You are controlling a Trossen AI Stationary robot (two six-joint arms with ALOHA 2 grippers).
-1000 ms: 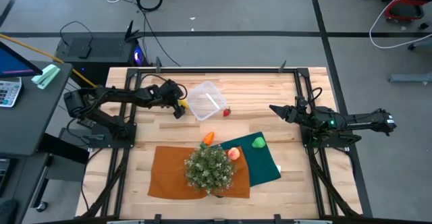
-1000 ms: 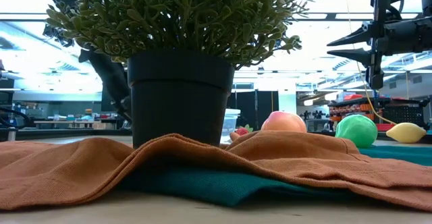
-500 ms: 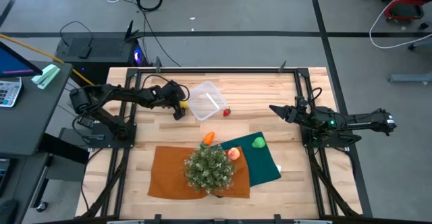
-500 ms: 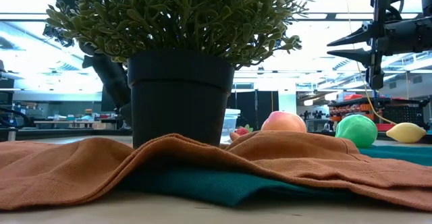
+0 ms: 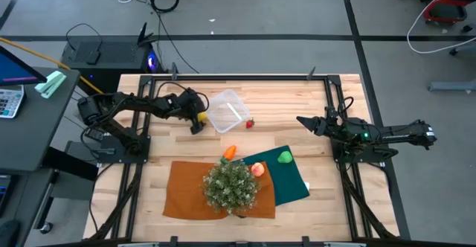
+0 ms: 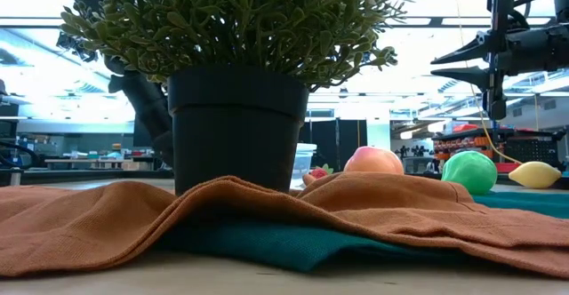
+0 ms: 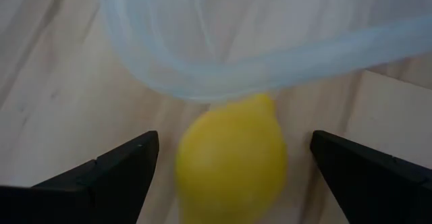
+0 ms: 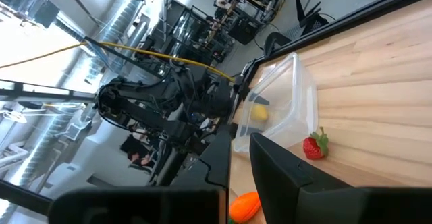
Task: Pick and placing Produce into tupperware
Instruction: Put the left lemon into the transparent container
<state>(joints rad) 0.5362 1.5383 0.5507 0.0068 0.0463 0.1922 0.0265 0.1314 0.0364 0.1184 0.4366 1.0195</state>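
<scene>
In the high view the left gripper is seen at the tupperware's left edge; only the left wrist view shows its fingers spread wide apart, a yellow lemon lying between them untouched, against the container's rim. A strawberry lies just right of the tupperware. Farther right, the right gripper is held above the table, jaws shut, well apart from the produce.
</scene>
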